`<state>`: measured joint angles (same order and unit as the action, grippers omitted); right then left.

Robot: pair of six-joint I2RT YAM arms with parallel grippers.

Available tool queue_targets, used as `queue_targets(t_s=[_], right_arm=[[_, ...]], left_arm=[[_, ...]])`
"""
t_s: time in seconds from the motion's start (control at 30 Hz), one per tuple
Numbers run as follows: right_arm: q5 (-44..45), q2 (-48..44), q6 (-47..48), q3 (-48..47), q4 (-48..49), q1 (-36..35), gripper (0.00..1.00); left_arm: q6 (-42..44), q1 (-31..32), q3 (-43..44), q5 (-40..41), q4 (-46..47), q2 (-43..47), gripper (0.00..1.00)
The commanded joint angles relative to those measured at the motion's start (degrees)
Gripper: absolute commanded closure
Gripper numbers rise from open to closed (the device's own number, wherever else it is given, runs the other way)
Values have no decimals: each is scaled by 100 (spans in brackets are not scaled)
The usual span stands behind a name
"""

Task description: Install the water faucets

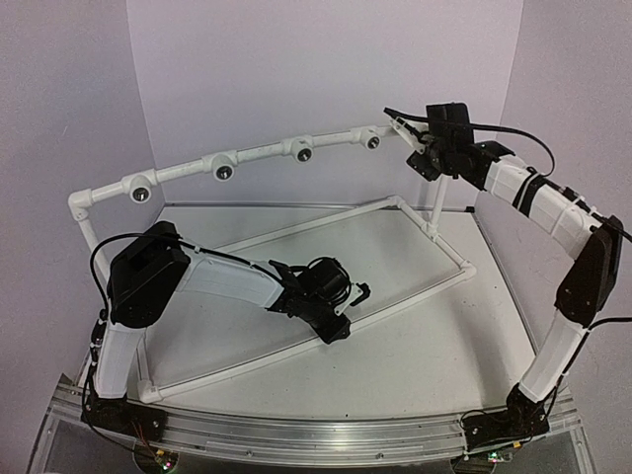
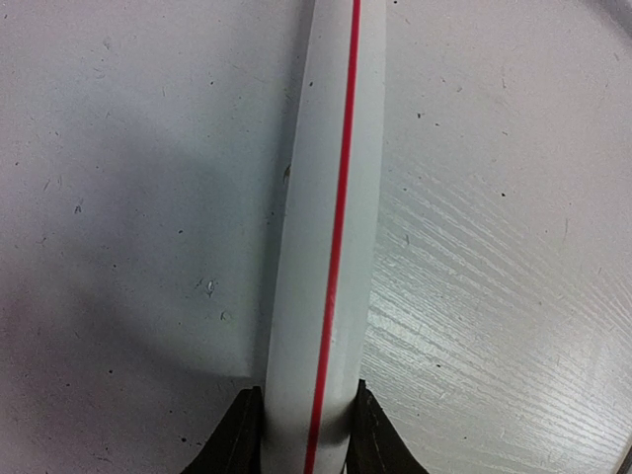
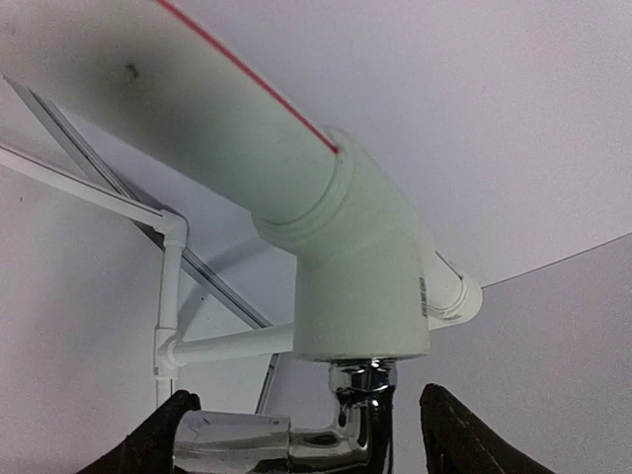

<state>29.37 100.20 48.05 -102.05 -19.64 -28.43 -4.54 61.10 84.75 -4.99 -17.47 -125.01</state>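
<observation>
Straddling the water faucet (image 3: 360,415), the right gripper (image 3: 308,410) stands wide open at 1 o'clock of the table (image 1: 415,346). One finger sits just beside the spout tip and the other is apart from the chrome body. The faucet's stem enters the white tee fitting (image 3: 360,286) near the end of the raised pipe (image 3: 217,109), with its spout pointing to 9 o'clock in the wrist view. Near the table's centre, the left gripper (image 2: 306,420) is clamped on the red-striped floor pipe (image 2: 326,197), a finger pressing each side.

Glossy chrome metal faucet (image 3: 351,425), smooth white plastic pipe (image 2: 326,247), scuffed matt table (image 2: 118,197)
</observation>
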Motion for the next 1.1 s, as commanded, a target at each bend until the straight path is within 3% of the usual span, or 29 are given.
queue_targets(t_s=[0.0,0.13,0.4,0.63,0.8,0.93,1.07], right_arm=[[634,172,-83,-469,91,3,34],[330,181,-606,-706,-260,13,51],[-1303,-29,-1966,-886,-829,203,77],[-4352,-205,-4243,-948,-943,1138,96],[-6172,6,-5926,-974,-754,1743,100],[-7338,109,-7354,-790,-148,2078,100],[-8652,60,-10188,362,2409,2591,100]], left_arm=[[-636,-71,-389,-31,-1460,-692,100],[-645,-72,-389,-25,-1465,-688,100],[-688,-72,-422,-28,-1470,-665,100],[-704,-66,-441,-37,-1469,-645,100],[-707,-69,-433,-45,-1476,-648,100],[-711,-72,-432,-42,-1479,-646,100],[-716,-71,-446,-37,-1472,-647,100]])
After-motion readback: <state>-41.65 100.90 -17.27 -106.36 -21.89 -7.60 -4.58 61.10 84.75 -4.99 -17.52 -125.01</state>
